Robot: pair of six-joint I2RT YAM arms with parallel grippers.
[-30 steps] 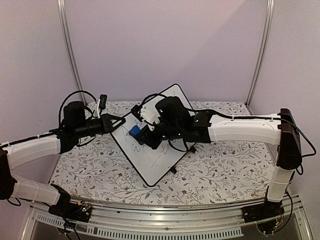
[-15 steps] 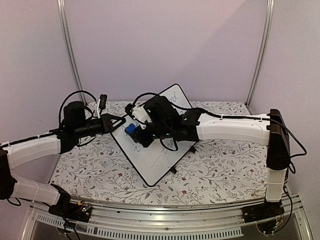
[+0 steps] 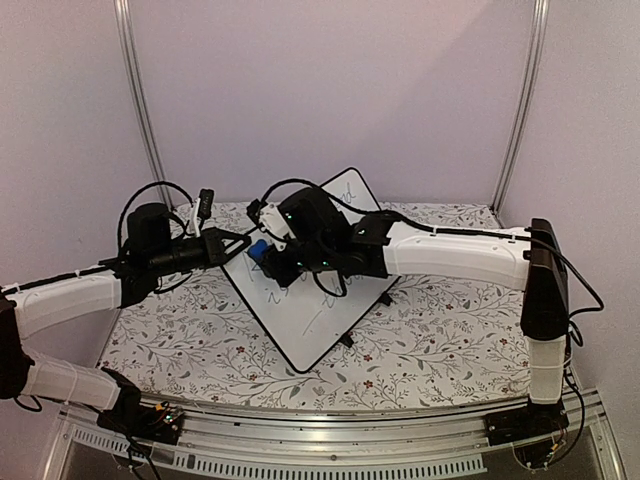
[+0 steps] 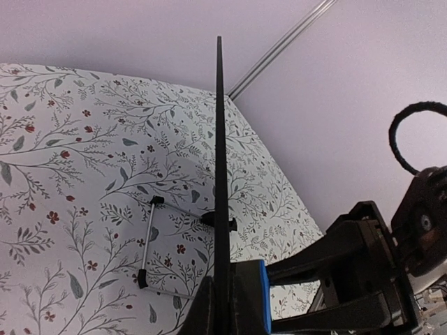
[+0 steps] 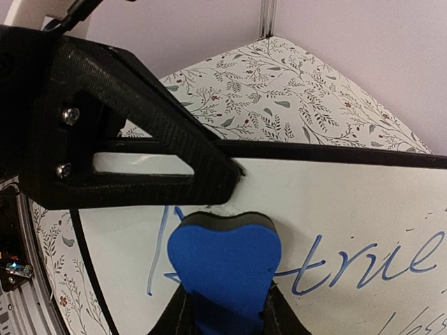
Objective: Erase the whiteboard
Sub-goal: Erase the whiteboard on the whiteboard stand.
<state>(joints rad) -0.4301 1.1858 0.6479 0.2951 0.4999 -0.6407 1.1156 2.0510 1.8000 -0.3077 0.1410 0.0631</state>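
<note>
The whiteboard (image 3: 312, 312) stands tilted on the flowered table, black-framed, with thin blue handwriting (image 5: 363, 269) on its face. My left gripper (image 3: 241, 241) is shut on the board's upper left edge; in the left wrist view the board's edge (image 4: 218, 139) runs straight up from between those jaws (image 4: 223, 307). My right gripper (image 3: 266, 252) is shut on a blue eraser (image 5: 220, 262), whose dark felt side presses on the board just below the left gripper's finger (image 5: 140, 139). The eraser (image 4: 262, 296) also shows edge-on beside the board.
A wire stand (image 4: 147, 244) with black feet sits on the floral cloth (image 3: 430, 340) behind the board. Metal posts (image 3: 140, 100) rise at the back corners against lilac walls. The table's front rail (image 3: 320, 440) carries both arm bases.
My right arm has slid the eraser up and to the left across the board, ending close under the left gripper. The left arm and the board have stayed put.
</note>
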